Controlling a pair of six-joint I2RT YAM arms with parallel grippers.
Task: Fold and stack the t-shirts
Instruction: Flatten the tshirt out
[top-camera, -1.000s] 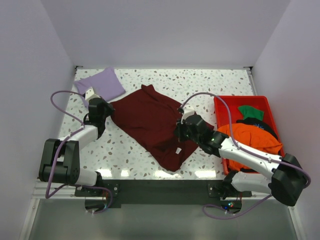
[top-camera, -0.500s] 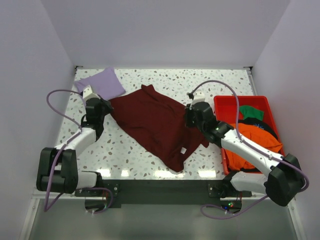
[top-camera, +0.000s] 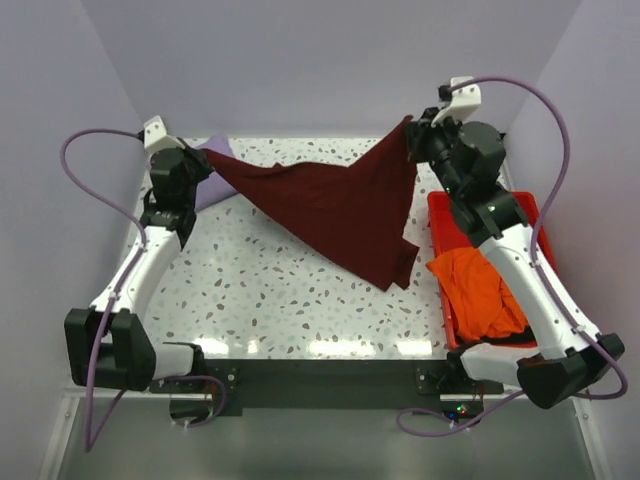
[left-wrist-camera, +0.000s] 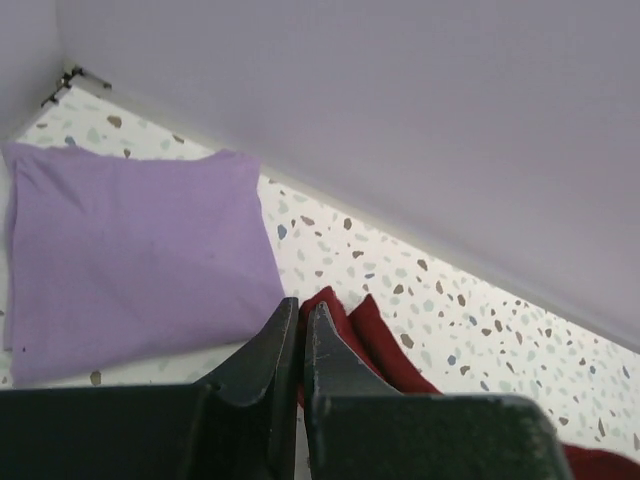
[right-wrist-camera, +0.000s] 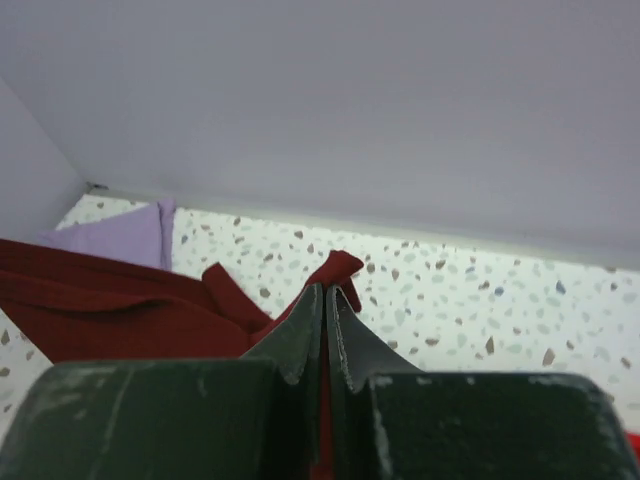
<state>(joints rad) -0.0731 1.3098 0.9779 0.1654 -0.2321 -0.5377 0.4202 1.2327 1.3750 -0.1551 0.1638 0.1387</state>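
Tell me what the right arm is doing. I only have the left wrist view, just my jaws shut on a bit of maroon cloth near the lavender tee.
Observer: The right gripper is shut on another corner of the maroon t-shirt, held high near the back wall.
Operator: Is the shirt off the table?
Observer: Mostly. It is stretched between the right gripper and the left gripper, and its lower part sags beside the red bin.
Operator: What's in the bin?
Observer: An orange tee lies in it.

Left end effector (left-wrist-camera: 301, 335) pinching maroon tee (left-wrist-camera: 372, 340); lavender tee (left-wrist-camera: 130, 255) beside.
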